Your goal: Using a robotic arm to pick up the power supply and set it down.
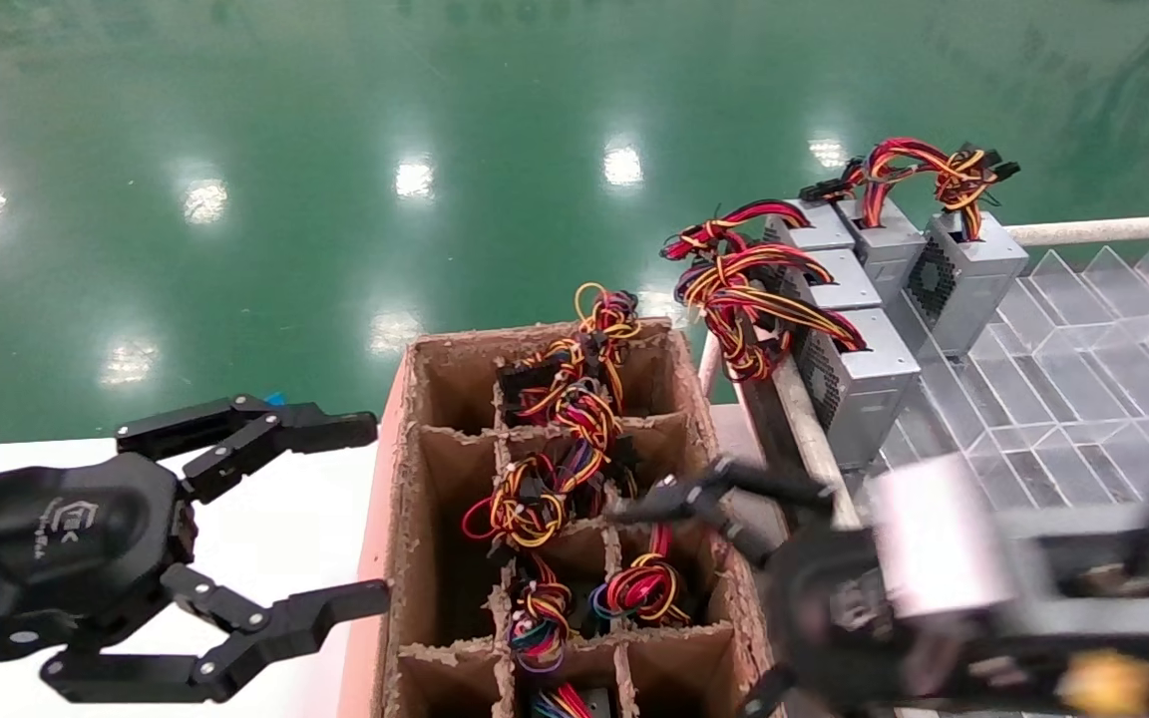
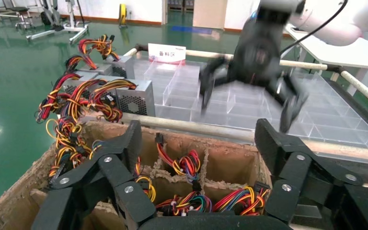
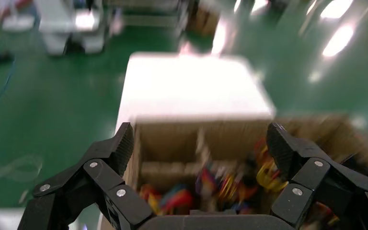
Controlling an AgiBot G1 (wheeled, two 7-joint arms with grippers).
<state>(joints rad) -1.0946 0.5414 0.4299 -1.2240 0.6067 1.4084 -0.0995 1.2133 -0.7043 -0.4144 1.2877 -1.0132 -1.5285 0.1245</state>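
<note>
Evidently several power supplies (image 1: 859,384) already stand on the clear tray (image 1: 1083,399) at far right, yet more wait in the cardboard crate (image 1: 435,519), over which the right gripper (image 1: 709,598) hovers wide-jawed and empty, the left gripper (image 1: 370,514) parked wide-jawed beside it.

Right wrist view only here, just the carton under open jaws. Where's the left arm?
Observer: Left gripper hovers over the white table, left of the carton, jaws open and empty.
Operator: Any supplies out of the carton?
Observer: Several power supplies stand on the clear tray, right of the carton.
Operator: Carton's left column?
Observer: Head view shows no wires there; bundles sit in the middle and right columns.
</note>
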